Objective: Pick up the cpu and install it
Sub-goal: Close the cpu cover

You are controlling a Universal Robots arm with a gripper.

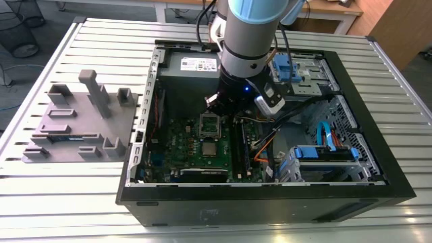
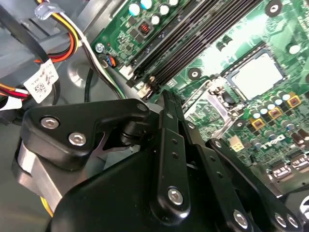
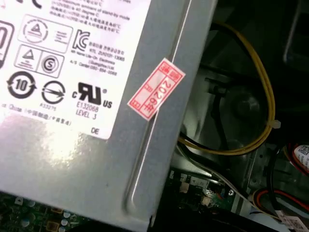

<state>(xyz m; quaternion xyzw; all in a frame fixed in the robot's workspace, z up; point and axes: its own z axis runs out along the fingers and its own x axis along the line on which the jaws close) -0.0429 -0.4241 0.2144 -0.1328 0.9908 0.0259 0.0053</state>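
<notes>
The cpu (image 1: 210, 148) lies flat on the green motherboard (image 1: 182, 152), a small silver square inside the open PC case. It shines pale in the second wrist view, where the cpu (image 2: 258, 75) sits within its socket. The metal socket frame (image 1: 210, 124) stands flipped open just behind it. My gripper (image 1: 216, 107) hangs above that frame, a short way behind the cpu. In the second wrist view the gripper (image 2: 166, 95) has its black fingers drawn together with nothing between them, apart from the cpu.
The grey power supply (image 1: 192, 65) (image 3: 72, 96) fills the case's back corner, with yellow cables (image 3: 263, 96) beside it. Black memory slots (image 2: 193, 34) run alongside the socket. Blue drive cages (image 1: 324, 152) stand at the exterior view's right. A grey fixture tray (image 1: 74, 126) rests on the slatted table.
</notes>
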